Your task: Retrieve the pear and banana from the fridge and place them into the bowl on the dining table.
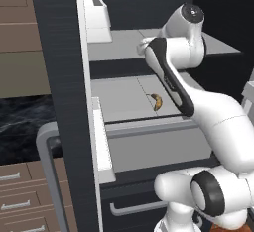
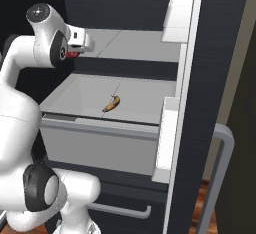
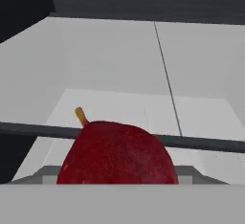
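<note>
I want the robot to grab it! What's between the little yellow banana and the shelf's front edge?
Nothing: bare pale grey shelf floor lies between the small curved yellow banana and the front edge, seen from the right base view.
</note>
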Controlling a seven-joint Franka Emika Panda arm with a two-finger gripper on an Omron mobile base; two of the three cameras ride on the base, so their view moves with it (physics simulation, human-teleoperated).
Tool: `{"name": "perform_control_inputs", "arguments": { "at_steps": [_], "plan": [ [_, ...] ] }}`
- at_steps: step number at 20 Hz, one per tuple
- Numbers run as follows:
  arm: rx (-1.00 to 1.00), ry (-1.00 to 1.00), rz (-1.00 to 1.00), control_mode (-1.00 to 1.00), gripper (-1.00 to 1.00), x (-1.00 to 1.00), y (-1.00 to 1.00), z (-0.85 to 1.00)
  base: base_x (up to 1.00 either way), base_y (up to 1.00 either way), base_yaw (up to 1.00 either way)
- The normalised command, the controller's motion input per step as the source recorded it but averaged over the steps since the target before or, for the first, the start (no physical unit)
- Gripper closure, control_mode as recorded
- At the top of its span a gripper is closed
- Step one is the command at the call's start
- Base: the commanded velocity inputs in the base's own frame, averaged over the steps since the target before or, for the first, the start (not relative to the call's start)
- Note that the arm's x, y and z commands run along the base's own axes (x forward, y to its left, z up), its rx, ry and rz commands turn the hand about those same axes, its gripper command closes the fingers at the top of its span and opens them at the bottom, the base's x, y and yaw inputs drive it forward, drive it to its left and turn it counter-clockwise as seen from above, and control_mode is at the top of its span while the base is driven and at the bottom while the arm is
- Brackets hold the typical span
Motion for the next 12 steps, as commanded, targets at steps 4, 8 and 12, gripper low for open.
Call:
{"name": "perform_control_inputs", "arguments": {
  "at_steps": [4, 8, 12],
  "plan": [
    [0.09, -0.01, 0.0, -1.0, 1.0, -0.84, -0.37, -0.25, 0.0, 0.0, 0.0],
    [0.09, 0.0, 0.0, -1.0, 1.0, -0.42, -0.29, -0.14, 0.0, 0.0, 0.0],
    [0.07, 0.0, 0.0, -1.0, 1.0, -0.21, -0.2, -0.09, 0.0, 0.0, 0.0]
  ]
}}
